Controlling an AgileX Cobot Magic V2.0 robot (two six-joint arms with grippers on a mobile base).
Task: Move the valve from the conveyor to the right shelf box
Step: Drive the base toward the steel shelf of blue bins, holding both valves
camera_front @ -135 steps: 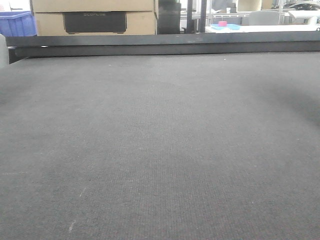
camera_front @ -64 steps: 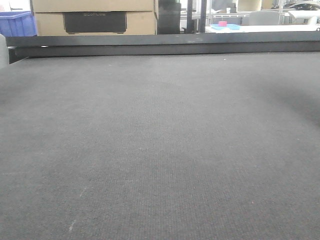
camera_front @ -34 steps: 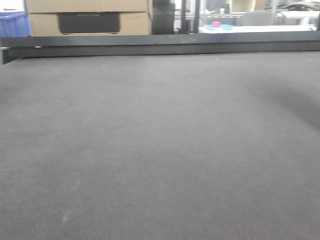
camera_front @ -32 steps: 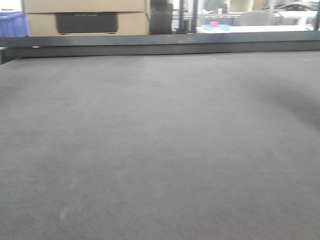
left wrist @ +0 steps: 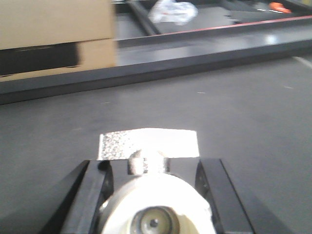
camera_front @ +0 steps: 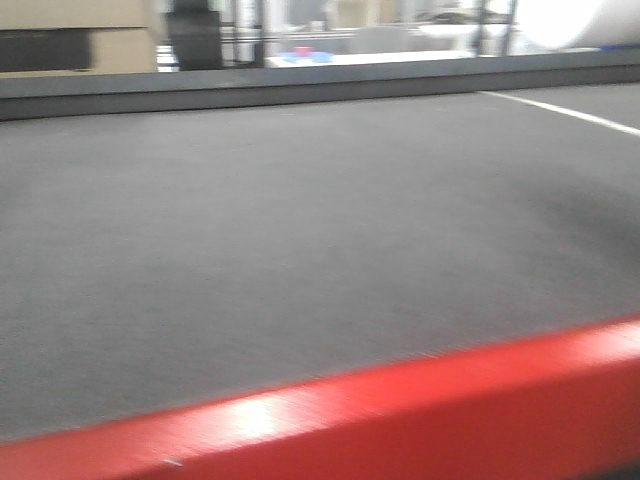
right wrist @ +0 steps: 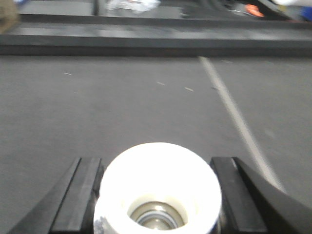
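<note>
Left end effector (left wrist: pixel 153 166) clamps left valve (left wrist: pixel 156 202), right end effector (right wrist: pixel 156 165) clamps right valve (right wrist: pixel 158 178); pickup from the conveyor (camera_front: pixel 300 220) seems done, shelf placement remains.

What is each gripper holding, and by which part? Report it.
Left gripper: a white valve, jaws against the sides of its round body. Right gripper: a second white valve, apparently held likewise.

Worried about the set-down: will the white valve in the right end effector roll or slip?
Likely apt to roll: the white valve looks round-bodied with a central bore. Its smooth, bright surface may slip in the right end effector. It looks rigid, not squashed between the fingers.
</note>
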